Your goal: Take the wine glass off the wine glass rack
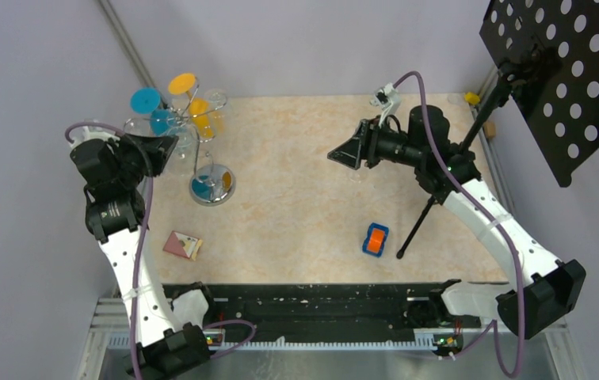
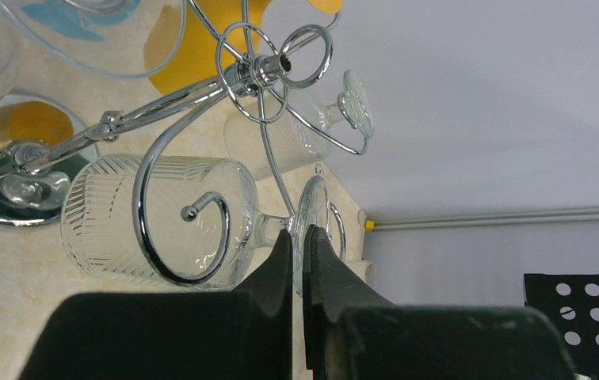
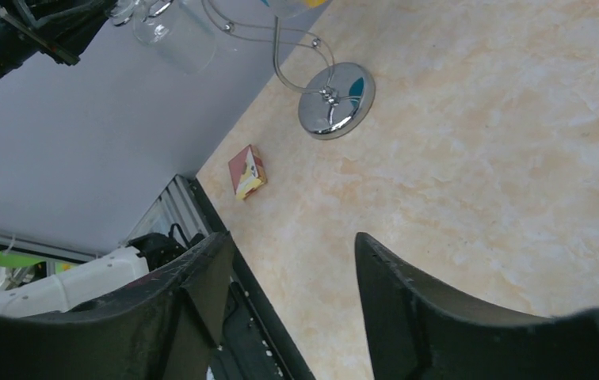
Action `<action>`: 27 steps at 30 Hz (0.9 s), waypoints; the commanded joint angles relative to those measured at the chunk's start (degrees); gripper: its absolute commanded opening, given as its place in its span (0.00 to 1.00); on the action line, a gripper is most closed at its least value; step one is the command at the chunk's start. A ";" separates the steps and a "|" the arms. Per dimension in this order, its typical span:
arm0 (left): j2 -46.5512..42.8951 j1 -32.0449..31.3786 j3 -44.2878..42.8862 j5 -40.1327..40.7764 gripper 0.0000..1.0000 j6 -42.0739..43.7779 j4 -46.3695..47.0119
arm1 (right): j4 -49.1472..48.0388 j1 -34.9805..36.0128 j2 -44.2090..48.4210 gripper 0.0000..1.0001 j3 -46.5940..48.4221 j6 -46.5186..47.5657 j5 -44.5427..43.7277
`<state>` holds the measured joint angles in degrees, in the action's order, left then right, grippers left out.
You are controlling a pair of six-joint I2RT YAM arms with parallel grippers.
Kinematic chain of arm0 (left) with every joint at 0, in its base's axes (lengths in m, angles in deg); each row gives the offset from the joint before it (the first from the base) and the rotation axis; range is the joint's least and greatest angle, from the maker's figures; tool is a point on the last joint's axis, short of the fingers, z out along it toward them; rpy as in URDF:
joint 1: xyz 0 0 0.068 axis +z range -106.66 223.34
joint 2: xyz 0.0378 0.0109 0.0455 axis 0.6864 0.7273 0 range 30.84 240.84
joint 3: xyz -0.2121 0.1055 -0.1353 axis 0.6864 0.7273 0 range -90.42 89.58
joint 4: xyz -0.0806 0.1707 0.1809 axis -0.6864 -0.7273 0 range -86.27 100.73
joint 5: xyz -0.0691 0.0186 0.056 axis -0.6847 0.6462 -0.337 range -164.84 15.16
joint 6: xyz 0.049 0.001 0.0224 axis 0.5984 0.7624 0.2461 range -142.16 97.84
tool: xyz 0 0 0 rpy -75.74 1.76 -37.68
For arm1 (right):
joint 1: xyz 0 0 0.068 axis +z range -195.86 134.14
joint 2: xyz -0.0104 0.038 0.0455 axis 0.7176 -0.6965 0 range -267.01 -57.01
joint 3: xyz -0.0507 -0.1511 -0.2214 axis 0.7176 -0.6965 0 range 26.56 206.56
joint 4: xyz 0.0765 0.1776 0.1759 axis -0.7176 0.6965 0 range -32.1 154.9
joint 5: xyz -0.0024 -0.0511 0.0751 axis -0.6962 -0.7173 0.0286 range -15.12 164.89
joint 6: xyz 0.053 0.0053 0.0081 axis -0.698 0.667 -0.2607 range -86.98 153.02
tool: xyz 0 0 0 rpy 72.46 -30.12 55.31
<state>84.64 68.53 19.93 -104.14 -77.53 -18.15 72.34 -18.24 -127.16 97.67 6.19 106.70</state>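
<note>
Left gripper [image 2: 299, 235] jaws pressed together, pinching what looks like the wine glass [image 2: 154, 218] foot, glass hanging on the wine glass rack [image 2: 193, 95]. Right gripper [image 3: 292, 261] spread, empty. Next move: slide it off the curl gently.

Wine glass rack [image 1: 229, 180]: silver wire stand, wavy stem, curled spiral arms up top, round shiny chrome base flat on the tabletop, upright, far-left part of table. Wine glass [image 2: 154, 226]: clear, bowl cut w/ ribbed diagonal lines, short stem, round clear foot. Still on the rack, on its near-left side, one spiral arm curling across the bowl. Foot's edge sits btwn the closed tips of left gripper [image 2: 298, 237].
</note>
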 commanded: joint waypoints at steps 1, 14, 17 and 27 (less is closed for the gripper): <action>-3.73 0.20 -3.47 -3.19 0.00 -1.51 4.60 | -6.20 -0.37 3.01 0.63 -1.97 -1.14 2.17; -11.30 -2.45 -1.77 -10.60 0.00 -11.24 5.05 | -27.65 7.99 2.46 0.73 -8.48 -11.24 3.20; -12.77 -4.92 0.38 -12.29 0.00 -15.00 8.72 | -36.68 11.87 1.92 0.73 -11.22 -15.77 -0.72; -14.91 -12.58 10.90 -14.38 0.00 -31.45 32.91 | -56.09 18.85 0.85 0.78 -20.71 -30.99 -14.92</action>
<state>70.41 57.89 27.63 -117.06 -99.10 -5.35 27.40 -0.88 -126.42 78.24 -17.74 99.53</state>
